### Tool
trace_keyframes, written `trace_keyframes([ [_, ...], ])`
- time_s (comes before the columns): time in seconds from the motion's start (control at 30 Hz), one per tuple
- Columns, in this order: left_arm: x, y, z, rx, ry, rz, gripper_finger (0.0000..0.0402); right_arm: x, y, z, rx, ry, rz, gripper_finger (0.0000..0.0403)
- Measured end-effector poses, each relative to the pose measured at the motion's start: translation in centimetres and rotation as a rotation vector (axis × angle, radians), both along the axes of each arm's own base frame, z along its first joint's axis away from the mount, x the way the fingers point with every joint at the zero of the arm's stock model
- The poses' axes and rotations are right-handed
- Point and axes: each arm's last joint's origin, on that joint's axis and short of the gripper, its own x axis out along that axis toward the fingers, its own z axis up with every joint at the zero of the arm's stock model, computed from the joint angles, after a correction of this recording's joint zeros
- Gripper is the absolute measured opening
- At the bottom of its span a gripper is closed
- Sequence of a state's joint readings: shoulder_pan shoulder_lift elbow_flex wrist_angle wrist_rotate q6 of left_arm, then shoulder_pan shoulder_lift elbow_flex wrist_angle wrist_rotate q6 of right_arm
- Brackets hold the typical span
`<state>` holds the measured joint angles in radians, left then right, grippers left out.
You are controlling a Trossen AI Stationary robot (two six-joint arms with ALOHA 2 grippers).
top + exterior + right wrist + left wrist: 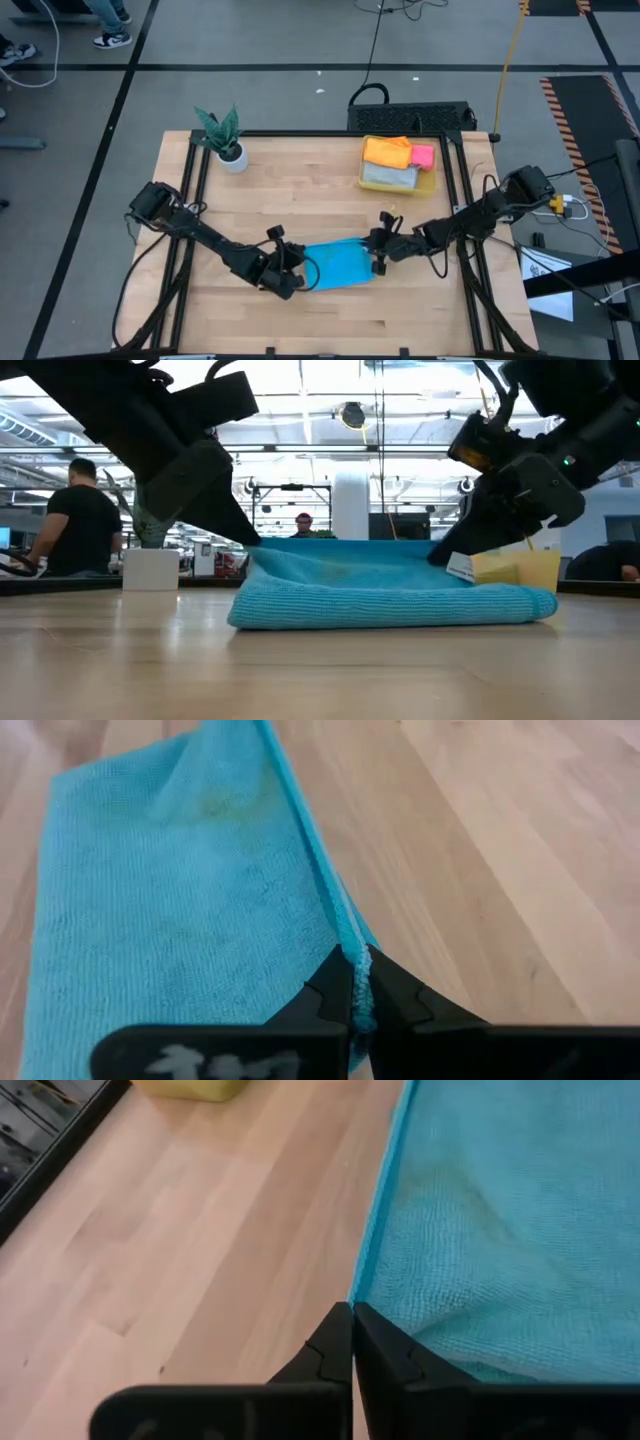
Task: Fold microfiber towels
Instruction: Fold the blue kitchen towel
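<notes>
The blue towel (335,265) lies mid-bench (300,190), already doubled over once, with the left gripper (297,281) and right gripper (379,252) each holding jaws pressed together on a corner of its edge. This fold looks midway. The orange towel (387,151), pink towel (423,156) and grey towel (388,177) sit in the yellow bin (428,183), whether folded I cannot tell.

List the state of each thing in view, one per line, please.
Blue towel: on the table, pinched at two edges.
Left hand: shut on the blue towel.
Right hand: shut on the blue towel.
Bin: holds orange, pink and grey towels.
Plant: upright.
</notes>
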<state>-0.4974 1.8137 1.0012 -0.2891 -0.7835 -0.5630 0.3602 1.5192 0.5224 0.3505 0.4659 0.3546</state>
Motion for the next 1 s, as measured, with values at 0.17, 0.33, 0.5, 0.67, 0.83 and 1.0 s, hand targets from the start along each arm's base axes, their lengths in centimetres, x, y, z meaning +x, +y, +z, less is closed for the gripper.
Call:
trace_keyframes([
  [0.17,-0.2,-0.5,0.4,-0.005,-0.004,-0.027,0.0011,0.1,0.1,0.1,0.032,-0.028,0.065,0.0004],
  [0.33,-0.6,-2.4,2.8,-0.087,-0.049,-0.108,0.0005,-0.1,1.3,1.4,0.131,-0.063,0.226,0.0004],
  [0.5,-1.5,-4.4,4.9,-0.227,-0.064,-0.258,0.0016,-1.5,3.2,4.2,0.296,-0.132,0.389,0.0004],
  [0.67,-1.8,-5.3,6.0,-0.29,-0.093,-0.361,0.0018,-2.0,4.9,5.6,0.435,-0.204,0.575,0.0002],
  [0.83,-1.6,-4.3,5.8,-0.199,-0.101,-0.266,0.0005,-1.3,4.1,4.7,0.33,-0.215,0.428,0.0002],
  [1.0,-1.6,-2.0,5.0,-0.207,-0.032,-0.092,0.0012,-0.4,1.9,2.8,0.207,-0.14,0.208,0.0001],
])
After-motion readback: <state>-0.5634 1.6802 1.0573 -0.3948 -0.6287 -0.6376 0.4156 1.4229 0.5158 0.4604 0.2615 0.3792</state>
